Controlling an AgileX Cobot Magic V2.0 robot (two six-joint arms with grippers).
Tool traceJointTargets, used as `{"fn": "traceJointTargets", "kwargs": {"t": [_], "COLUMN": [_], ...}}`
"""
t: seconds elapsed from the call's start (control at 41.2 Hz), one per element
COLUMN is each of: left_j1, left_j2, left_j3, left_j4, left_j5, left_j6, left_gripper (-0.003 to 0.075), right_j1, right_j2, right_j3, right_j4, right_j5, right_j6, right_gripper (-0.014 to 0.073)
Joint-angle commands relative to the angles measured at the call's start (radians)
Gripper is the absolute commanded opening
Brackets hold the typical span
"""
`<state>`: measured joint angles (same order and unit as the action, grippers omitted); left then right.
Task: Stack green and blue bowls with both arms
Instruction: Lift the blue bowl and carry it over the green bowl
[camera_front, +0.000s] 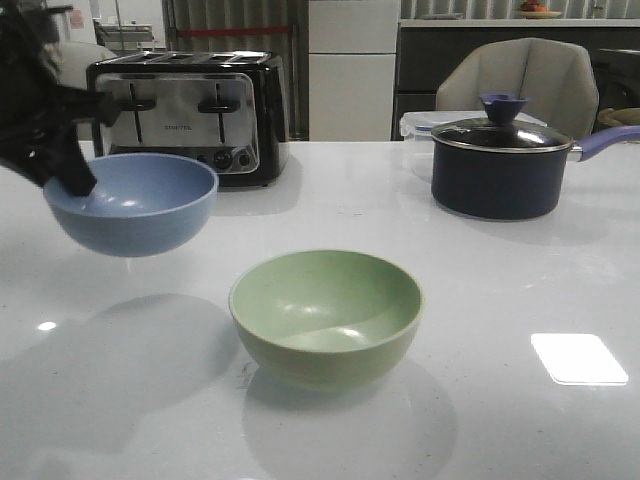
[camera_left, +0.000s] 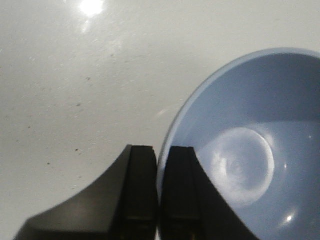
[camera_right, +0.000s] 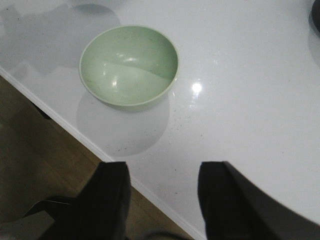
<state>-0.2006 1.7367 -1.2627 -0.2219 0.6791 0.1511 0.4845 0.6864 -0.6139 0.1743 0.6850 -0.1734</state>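
**A:** Where's your left tool (camera_front: 75, 182) right now?

**B:** It's clenched on the rim of the blue bowl (camera_front: 132, 203). In the left wrist view you can see the two fingers (camera_left: 141, 190) pinched close together with the bowl's (camera_left: 250, 150) wall between them, one finger inside and one outside. The bowl hangs from the tool, clear of the desk (camera_front: 520, 300), with its shadow lying on the white surface beneath it.

**A:** And the green bowl?

**B:** The green bowl (camera_front: 326, 316) sits upright on the desk, lower than your left tool and off to its right side, apart from the blue bowl. Nothing is inside it.

**A:** What about your right tool?

**B:** Your right tool (camera_right: 162, 200) is released: its two fingers (camera_right: 107, 200) stand wide apart with nothing between them. It sits over the near edge of the desk (camera_right: 240, 75). The green bowl (camera_right: 129, 66) lies ahead of that tool, apart from it and a little toward the left finger's side, close to the desk edge.

**A:** Anything else near your left tool?

**B:** A toaster (camera_front: 190, 115) stands behind the blue bowl. A dark lidded saucepan (camera_front: 500, 165) stands well away on the far right of the desk.
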Motion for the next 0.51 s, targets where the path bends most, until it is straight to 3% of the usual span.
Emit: {"fn": "traceJointTargets", "kwargs": {"t": [0.0, 0.316, 0.486], "left_j1": [-0.065, -0.300, -0.371], "left_j2": [-0.095, -0.115, -0.088], "left_j3": [-0.052, -0.068, -0.068], "left_j4": [-0.020, -0.035, -0.080], "left_j5": [0.002, 0.028, -0.004], "left_j6": [0.002, 0.002, 0.002], "left_gripper": [0.0093, 0.0093, 0.0093], "right_j1": [0.001, 0.001, 0.001], "right_j2": [-0.005, -0.005, -0.005], "right_j3": [-0.028, -0.028, -0.028], "right_j4": [-0.003, -0.003, -0.003], "right_j5": [-0.066, -0.066, -0.066], "right_j6": [-0.013, -0.013, -0.013], "right_gripper": [0.0436, 0.0436, 0.0436]}}
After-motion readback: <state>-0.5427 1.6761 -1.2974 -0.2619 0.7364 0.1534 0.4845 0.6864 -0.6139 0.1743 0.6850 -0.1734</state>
